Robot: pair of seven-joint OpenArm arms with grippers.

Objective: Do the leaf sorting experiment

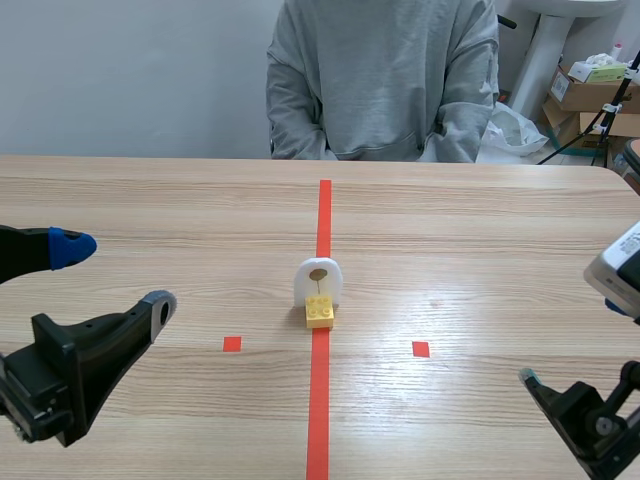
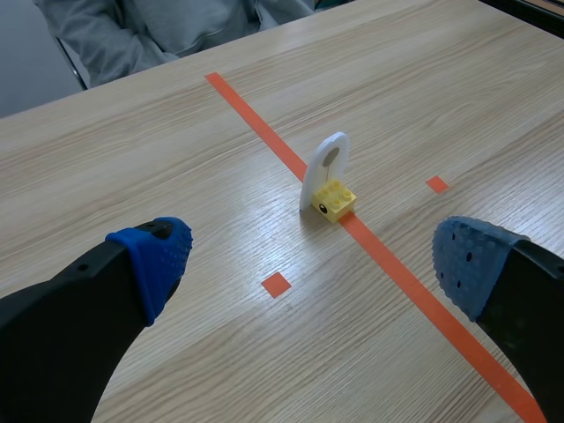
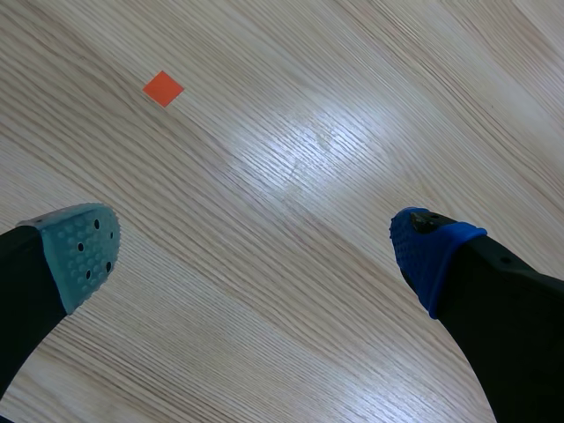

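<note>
1. My L claw [image 2: 313, 264]: fingers spread wide, nothing in it, hovering on my side of the table [image 1: 480, 230], well short of the leaf stand. R claw [image 3: 257, 254]: same, wide apart and empty, over bare wood.
2. Person [image 1: 380, 70] in a grey top sits opposite.
3. White arch plate [image 1: 303, 285]: upright on the centre red tape line.
4. Yellow brick [image 1: 320, 312]: touching the plate's front. Prob. stiff and light. Best hold imo: pinch across the brick's sides.
5. Leaf [image 1: 318, 273]: small brown oval on a thin stalk rising from the brick. Looks fragile, so no squeezing.
6. Writing: none legible; labels on the boxes [image 1: 585, 95] are too small.
</note>
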